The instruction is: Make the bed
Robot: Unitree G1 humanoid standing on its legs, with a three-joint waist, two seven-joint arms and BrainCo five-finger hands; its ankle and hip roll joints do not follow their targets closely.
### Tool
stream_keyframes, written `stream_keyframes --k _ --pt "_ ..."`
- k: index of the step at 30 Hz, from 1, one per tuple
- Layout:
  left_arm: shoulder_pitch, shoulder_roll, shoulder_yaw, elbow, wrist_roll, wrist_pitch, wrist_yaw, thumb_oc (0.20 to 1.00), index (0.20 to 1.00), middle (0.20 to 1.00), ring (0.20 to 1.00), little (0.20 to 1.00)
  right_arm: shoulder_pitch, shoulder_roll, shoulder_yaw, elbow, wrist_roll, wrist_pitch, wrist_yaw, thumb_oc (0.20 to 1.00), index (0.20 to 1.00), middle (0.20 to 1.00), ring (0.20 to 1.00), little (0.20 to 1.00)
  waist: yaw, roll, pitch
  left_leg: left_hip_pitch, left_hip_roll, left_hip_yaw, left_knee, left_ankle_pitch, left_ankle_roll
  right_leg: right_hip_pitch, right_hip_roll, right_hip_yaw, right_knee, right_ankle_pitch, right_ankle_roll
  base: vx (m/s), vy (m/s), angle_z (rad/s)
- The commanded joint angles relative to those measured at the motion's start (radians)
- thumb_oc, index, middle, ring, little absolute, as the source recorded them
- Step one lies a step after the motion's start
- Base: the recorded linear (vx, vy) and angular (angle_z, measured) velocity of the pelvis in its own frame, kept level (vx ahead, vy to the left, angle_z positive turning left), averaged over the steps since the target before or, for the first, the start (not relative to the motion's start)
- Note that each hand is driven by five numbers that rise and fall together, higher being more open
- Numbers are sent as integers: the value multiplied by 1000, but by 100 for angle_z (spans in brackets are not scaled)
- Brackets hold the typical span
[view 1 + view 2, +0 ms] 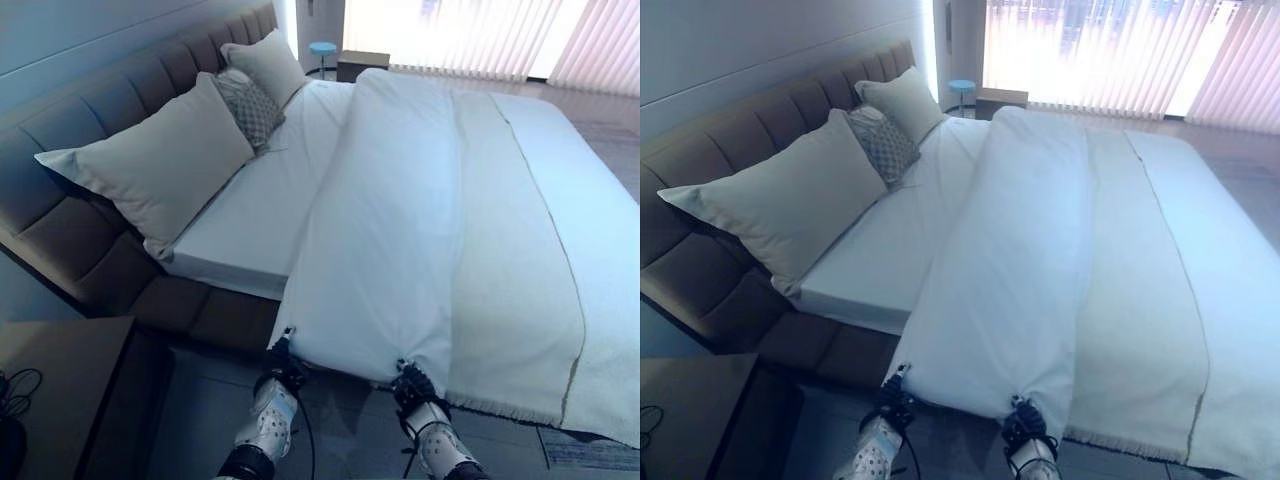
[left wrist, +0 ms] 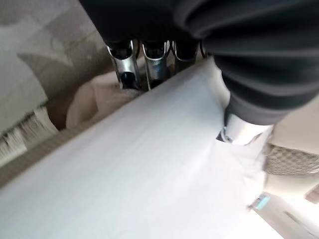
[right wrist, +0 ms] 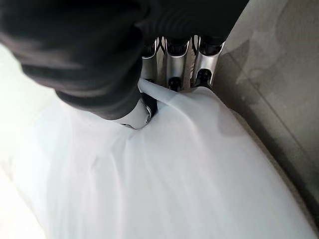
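A white duvet (image 1: pixel 390 230) lies in a long folded strip down the bed, over a cream blanket (image 1: pixel 510 300) with a fringed edge. My left hand (image 1: pixel 283 368) is shut on the duvet's near left corner at the bed's side edge. My right hand (image 1: pixel 411 385) is shut on the near right corner. In the left wrist view my fingers (image 2: pixel 127 64) curl under the white cloth (image 2: pixel 149 169) with the thumb (image 2: pixel 239 132) on top. In the right wrist view the fingers (image 3: pixel 174 64) pinch a fold of the duvet (image 3: pixel 189 169).
A large white pillow (image 1: pixel 160 160), a patterned cushion (image 1: pixel 248 105) and another white pillow (image 1: pixel 268 62) lean on the padded brown headboard (image 1: pixel 90 110). The bare white sheet (image 1: pixel 260 210) shows beside them. A dark nightstand (image 1: pixel 70 390) stands at lower left. A blue stool (image 1: pixel 322 50) and vertical blinds (image 1: pixel 470 35) are beyond.
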Motion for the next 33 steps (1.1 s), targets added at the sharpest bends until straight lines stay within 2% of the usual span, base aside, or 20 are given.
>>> stream_keyframes --k 1,2,3,5,6,7,8,9,10,11,13,16,17,24,29,30,33 --pt "65 131 43 62 71 -41 34 200 200 200 200 200 16 -132 -87 114 -66 -28 -22 200 200 200 200 200 2 30 19 -66 -89 34 -69 67 -11 -105 59 17 18 3 35 -53 4 13" --pt "64 131 43 62 71 -41 34 200 200 200 200 200 15 -132 -87 115 -66 -28 -22 200 200 200 200 200 2 30 19 -66 -89 34 -69 67 -11 -105 59 17 19 3 35 -194 20 21" --pt "21 137 26 68 70 -57 35 200 200 200 200 200 -16 -155 -88 121 -71 -40 -29 200 200 200 200 200 -8 43 78 -129 -86 48 -9 74 -24 -169 35 2 91 -19 23 -289 6 32" --pt "-36 147 12 79 90 -73 37 200 200 200 200 200 -51 -173 -62 130 -87 -47 -26 200 200 200 200 200 -4 32 146 -270 -88 49 201 25 -62 -241 7 7 163 -30 9 -309 -17 50" --pt "-62 155 5 89 93 -79 43 200 200 200 200 200 -78 -180 -44 138 -101 -48 -24 200 200 200 200 200 7 26 166 -319 -87 28 252 15 -65 -271 4 21 183 -31 7 -131 -13 37" --pt "-62 155 5 89 93 -79 43 200 200 200 200 200 -78 -180 -44 139 -101 -48 -24 200 200 200 200 200 7 26 166 -319 -87 28 252 15 -65 -271 4 21 183 -31 7 -18 23 8" --pt "-98 158 14 167 81 -73 58 360 360 360 360 360 -107 -183 -35 168 -116 -40 -25 743 743 743 743 743 9 24 172 -352 -60 1 200 37 -53 -293 2 35 177 -28 15 75 43 4" --pt "-117 155 22 219 75 -63 55 1000 1000 1000 1000 1000 -122 -185 -29 190 -125 -33 -25 1000 1000 1000 1000 1000 11 22 173 -362 -45 -1 170 56 -45 -293 3 46 169 -26 19 121 57 17" --pt "-131 155 30 252 61 -64 60 1000 1000 1000 1000 1000 -144 -184 -24 218 -130 -27 -29 1000 1000 1000 1000 1000 16 19 179 -381 -36 -6 149 85 -43 -294 7 57 163 -22 20 93 32 15" --pt "-132 156 30 253 60 -64 60 1000 1000 1000 1000 1000 -146 -184 -25 219 -130 -27 -28 1000 1000 1000 1000 1000 17 19 180 -381 -36 -6 148 85 -43 -294 7 57 163 -22 20 147 80 -17" --pt "-171 147 50 306 14 -66 67 1000 1000 1000 1000 1000 -188 -186 -14 260 -165 -16 -39 1000 1000 1000 1000 1000 11 29 201 -368 -27 30 77 124 -34 -312 15 67 153 -23 18 93 124 -30" --pt "-195 155 52 331 26 -65 75 1000 1000 1000 1000 1000 -218 -191 -5 266 -179 -17 -48 1000 1000 1000 1000 1000 6 32 213 -381 -40 40 38 140 -26 -354 11 86 149 -8 21 30 144 -28" --pt "-206 166 50 366 66 -62 76 1000 1000 1000 1000 1000 -235 -188 -2 302 -186 -15 -45 1000 1000 1000 1000 1000 7 33 216 -373 -45 65 19 140 -22 -360 8 106 134 14 25 117 167 -21" --pt "-178 185 71 457 157 -32 56 1000 1000 1000 1000 1000 -238 -197 -15 410 -252 19 -15 1000 1000 1000 1000 1000 18 16 217 -350 -47 126 22 104 -12 -330 4 165 59 61 54 96 123 -34" --pt "-88 201 126 497 180 -11 11 1000 1000 1000 1000 1000 -174 -219 -62 470 -331 57 25 1000 1000 1000 1000 1000 22 6 179 -297 -46 162 18 73 1 -278 -5 177 43 66 74 100 74 -34" --pt "-61 208 131 517 230 7 -13 1000 1000 1000 1000 1000 -146 -234 -77 496 -382 76 43 1000 1000 1000 1000 1000 22 7 163 -262 -51 169 11 62 6 -251 -10 172 50 59 80 61 37 -24" --pt "-30 217 142 544 287 30 -45 1000 1000 1000 1000 1000 -102 -251 -135 505 -364 84 66 1000 1000 1000 1000 1000 10 16 130 -204 -58 170 -1 47 11 -211 -18 164 62 44 86 148 102 -12"
